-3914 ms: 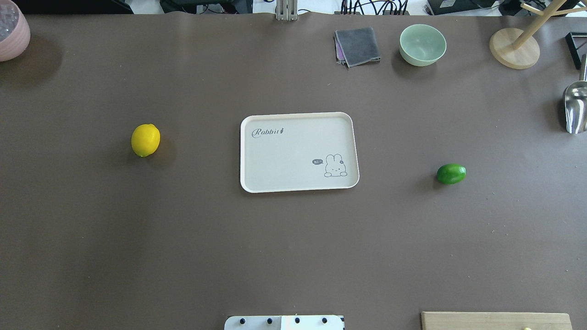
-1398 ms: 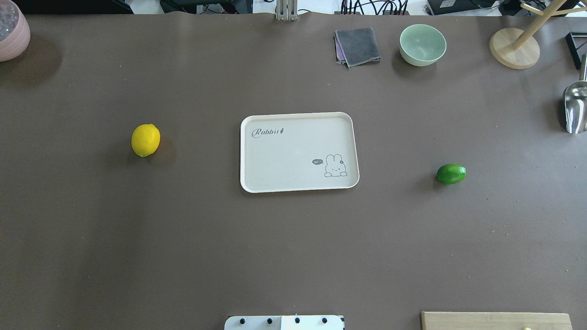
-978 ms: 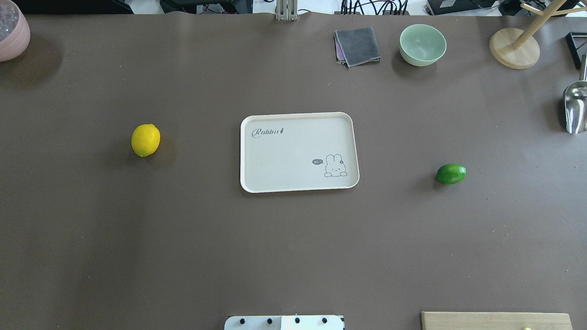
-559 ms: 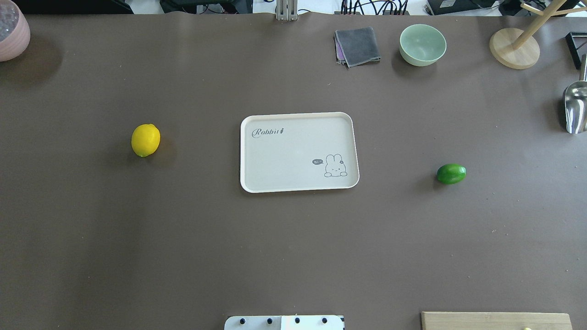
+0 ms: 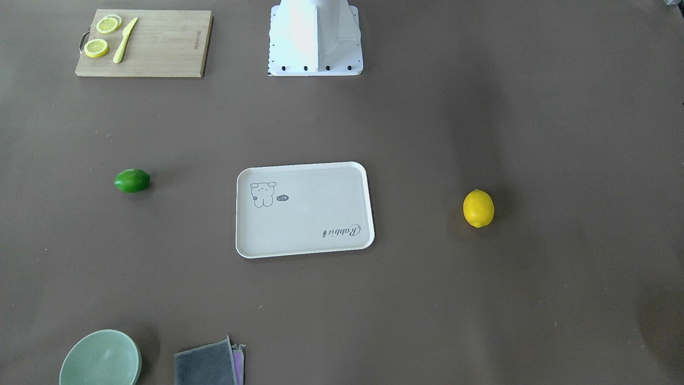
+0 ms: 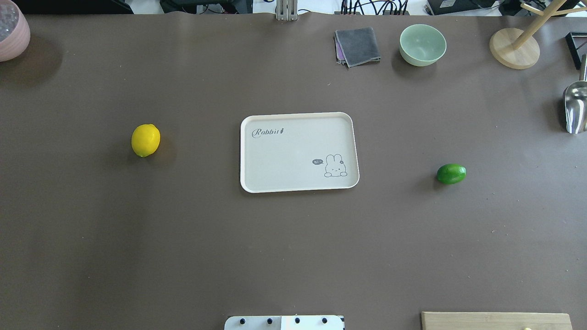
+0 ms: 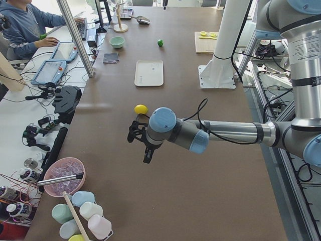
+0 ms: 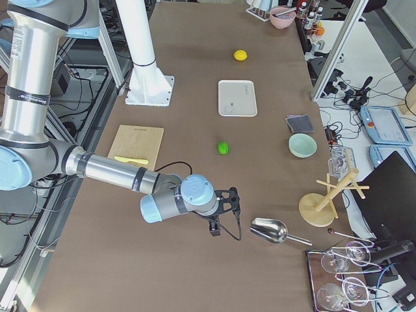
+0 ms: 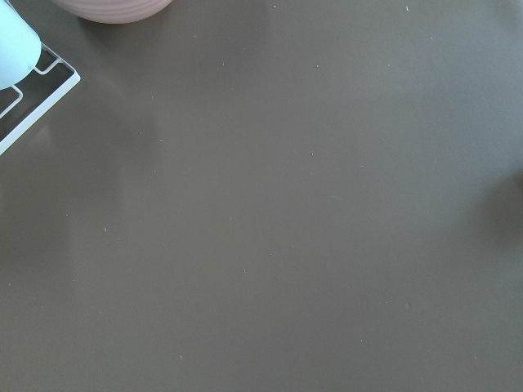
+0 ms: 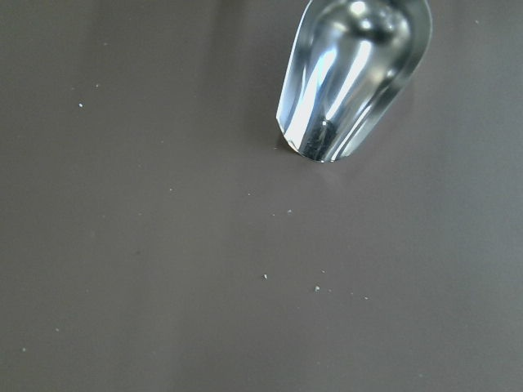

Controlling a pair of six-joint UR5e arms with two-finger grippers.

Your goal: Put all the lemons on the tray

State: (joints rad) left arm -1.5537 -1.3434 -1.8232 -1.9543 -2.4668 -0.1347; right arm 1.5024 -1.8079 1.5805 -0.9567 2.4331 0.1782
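Note:
The yellow lemon (image 6: 146, 140) lies on the brown table left of the off-white Rabbit tray (image 6: 293, 153). The green lemon (image 6: 451, 174) lies to the tray's right. Both are apart from the tray, which holds nothing. Neither gripper shows in the overhead or front views. My left gripper (image 7: 136, 143) hangs over the table short of the yellow lemon (image 7: 141, 109). My right gripper (image 8: 224, 229) hangs near the metal scoop (image 8: 268, 230), away from the green lemon (image 8: 223, 148). Both grippers are open.
A green bowl (image 6: 422, 44), grey cloth (image 6: 357, 46) and wooden stand (image 6: 513, 48) sit at the far edge. A pink bowl (image 6: 11, 30) stands far left. A cutting board (image 5: 155, 45) with lemon slices and a knife lies beside the robot base (image 5: 315, 37).

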